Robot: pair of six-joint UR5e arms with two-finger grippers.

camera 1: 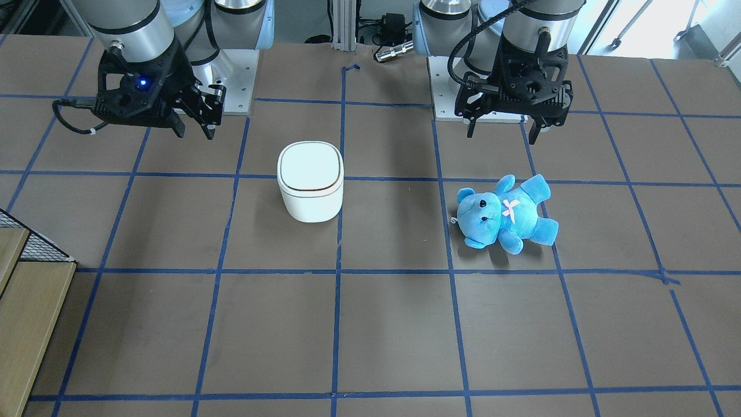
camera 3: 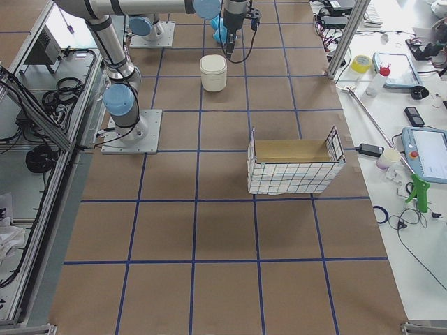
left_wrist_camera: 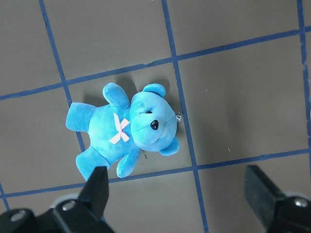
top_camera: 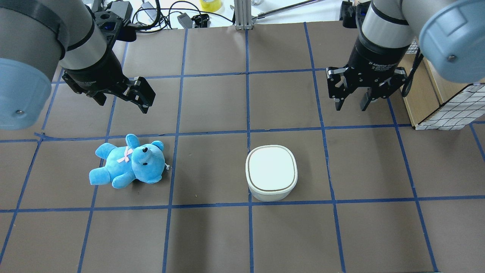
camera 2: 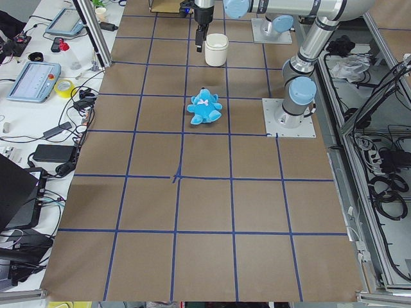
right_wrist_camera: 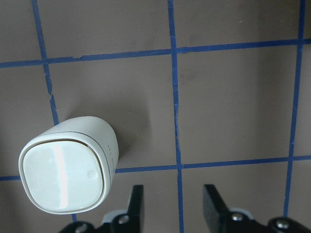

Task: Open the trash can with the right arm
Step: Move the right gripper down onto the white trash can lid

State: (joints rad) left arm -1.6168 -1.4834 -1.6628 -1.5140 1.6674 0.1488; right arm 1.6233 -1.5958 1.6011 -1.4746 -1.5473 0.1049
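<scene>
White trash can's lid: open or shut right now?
Shut. On the small white rounded-square plastic trash can, the flat lid lies flush with the rim; no interior shows.

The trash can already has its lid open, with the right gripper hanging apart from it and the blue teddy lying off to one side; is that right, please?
Not quite: the trash can has its lid shut; the overhead exterior view shows it. The right gripper does hang apart from it, with the blue teddy off to one side.
</scene>
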